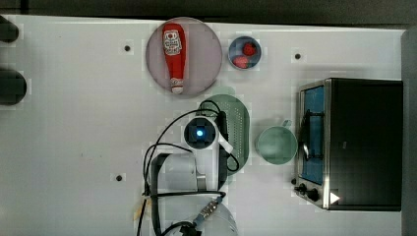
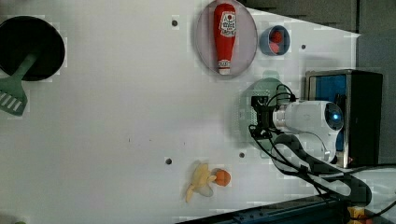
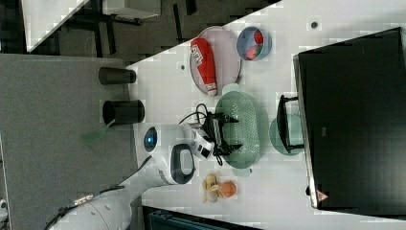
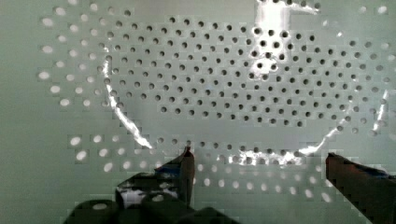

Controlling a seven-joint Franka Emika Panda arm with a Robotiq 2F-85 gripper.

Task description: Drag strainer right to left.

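1. The strainer (image 1: 238,129) lies on the white table (image 1: 74,147), and everything below is placed from it.
2. The gripper (image 3: 229,134) hangs over the strainer's bowl with its fingers spread wide; nothing is between them.
3. In the wrist view the two dark fingertips (image 4: 184,168) stand far apart just above the perforated bottom of the strainer (image 4: 224,84). Whether they touch the plastic cannot be told.
4. In the right view the gripper sits above the strainer's (image 3: 242,129) side nearest the arm, both fingers pointing into the bowl.
5. In the left view the gripper (image 2: 258,114) covers much of the strainer (image 2: 266,87).
6. A mint cup (image 1: 276,144) stands just beside the strainer, on the top view's right.
7. Beyond the cup, further to the top view's right, stands a toaster oven (image 1: 361,142).
8. A plate (image 1: 201,54) carrying a ketchup bottle (image 1: 175,55) lies close to the strainer's end, toward the top view's upper edge.
9. A small blue bowl (image 1: 244,52) with red fruit sits near the plate, up and right of the strainer in the top view.
10. In the left view a banana (image 2: 200,181) and an orange fruit (image 2: 223,177) lie together below the strainer, well apart from it.
11. Far to the left view's left, a black pan (image 2: 32,46) and a green spatula (image 2: 13,95) lie well away from the strainer.
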